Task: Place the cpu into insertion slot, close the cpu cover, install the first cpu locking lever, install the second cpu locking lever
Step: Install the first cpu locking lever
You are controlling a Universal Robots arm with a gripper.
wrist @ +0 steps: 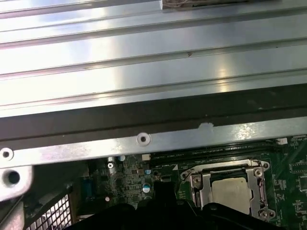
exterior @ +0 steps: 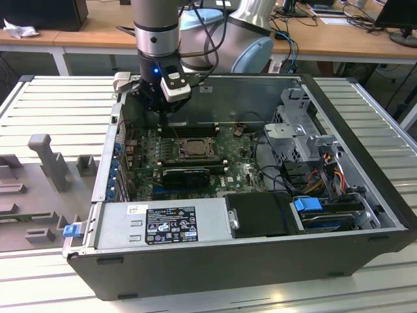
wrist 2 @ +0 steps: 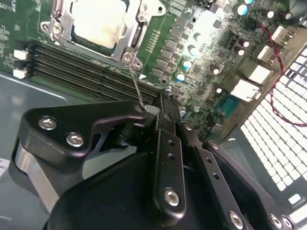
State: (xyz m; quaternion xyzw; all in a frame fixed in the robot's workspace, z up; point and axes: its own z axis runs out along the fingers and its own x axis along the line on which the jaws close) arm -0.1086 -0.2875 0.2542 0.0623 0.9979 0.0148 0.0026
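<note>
The cpu lies flat in its socket, pale with a grey metal top, also seen in the first wrist view. The silvery cpu cover lies down around it as a frame. From the socket's corner a thin wire locking lever stands up and runs to my gripper, whose black fingers are shut on its end. In the exterior view the gripper hangs just behind the socket, inside the open computer case.
Memory slots run beside the socket. A black card lies in front of it, then the power supply. Drive cage and cables fill the exterior view's right. The case's metal wall is close behind the gripper.
</note>
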